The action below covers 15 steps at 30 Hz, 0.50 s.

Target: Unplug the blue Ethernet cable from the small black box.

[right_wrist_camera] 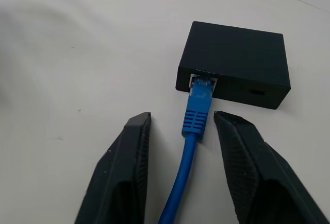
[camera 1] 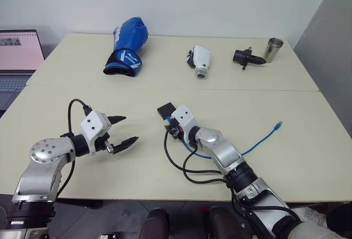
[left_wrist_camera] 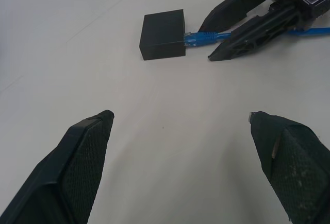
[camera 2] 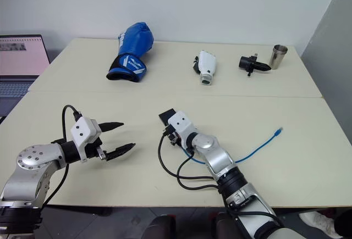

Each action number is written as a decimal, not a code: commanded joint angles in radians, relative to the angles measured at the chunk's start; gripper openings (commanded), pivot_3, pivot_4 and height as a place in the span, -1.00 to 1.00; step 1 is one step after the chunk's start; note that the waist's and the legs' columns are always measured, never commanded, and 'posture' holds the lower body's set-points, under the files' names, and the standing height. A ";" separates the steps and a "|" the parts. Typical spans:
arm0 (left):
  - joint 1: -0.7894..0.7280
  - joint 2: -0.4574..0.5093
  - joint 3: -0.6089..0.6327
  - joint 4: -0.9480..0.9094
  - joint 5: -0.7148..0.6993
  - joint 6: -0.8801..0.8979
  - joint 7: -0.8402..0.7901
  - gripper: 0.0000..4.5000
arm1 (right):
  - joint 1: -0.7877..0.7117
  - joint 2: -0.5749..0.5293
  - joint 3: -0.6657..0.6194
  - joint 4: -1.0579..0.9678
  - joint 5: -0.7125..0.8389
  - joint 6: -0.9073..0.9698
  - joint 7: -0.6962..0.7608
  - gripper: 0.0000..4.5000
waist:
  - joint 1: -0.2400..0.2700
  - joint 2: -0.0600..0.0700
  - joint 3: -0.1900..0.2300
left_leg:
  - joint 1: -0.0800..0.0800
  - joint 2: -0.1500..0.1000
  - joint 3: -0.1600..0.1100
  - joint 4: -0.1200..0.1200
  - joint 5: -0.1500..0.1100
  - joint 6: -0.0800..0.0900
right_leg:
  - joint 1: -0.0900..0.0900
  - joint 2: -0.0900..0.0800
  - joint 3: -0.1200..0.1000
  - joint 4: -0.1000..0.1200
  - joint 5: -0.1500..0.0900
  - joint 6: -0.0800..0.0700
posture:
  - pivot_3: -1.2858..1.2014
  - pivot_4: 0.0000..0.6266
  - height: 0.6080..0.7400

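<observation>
1. The cream table (camera 1: 286, 156) carries everything; a seam crosses it between the near and far halves.
2. A laptop (camera 1: 19, 57) sits open beyond the table's far left corner.
3. A blue boxing glove (camera 1: 126, 46) lies on the far half, toward the left.
4. The left gripper (camera 1: 125, 131) hovers over the near left part of the table with its two black fingers spread wide and nothing between them, well apart from the box.
5. The right gripper (right_wrist_camera: 180, 126) sits at the middle of the near half, its fingers (right_wrist_camera: 121, 167) partly closed, one on each side of the cord just behind the plug; a small gap shows on both sides, so it does not yet clamp the cord.
6. A white gadget (camera 1: 200, 60) lies on the far half, right of the glove.
7. The blue Ethernet cable (camera 1: 258, 143) runs from the box under the right gripper and trails out to the right, its free end (camera 1: 279, 123) lying on the table.
8. A black cylindrical gadget (camera 1: 247, 57) lies beside a metal cup (camera 1: 273, 49) at the far right.
9. The small black box (right_wrist_camera: 234, 62) lies flat just ahead of the right fingertips, the blue plug (right_wrist_camera: 201, 98) still seated in its port.
</observation>
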 commanded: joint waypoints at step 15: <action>-0.143 -0.018 0.093 -0.082 -0.560 0.849 -0.014 1.00 | 0.072 -0.429 0.089 -0.339 -0.087 -0.617 0.364 -0.94 | -0.003 0.000 0.000 | 0.000 0.000 -0.001 -0.001 0.000 0.000 | 0.000 0.000 -0.001 -0.001 0.000 0.000 | 0.03 -0.52 1.00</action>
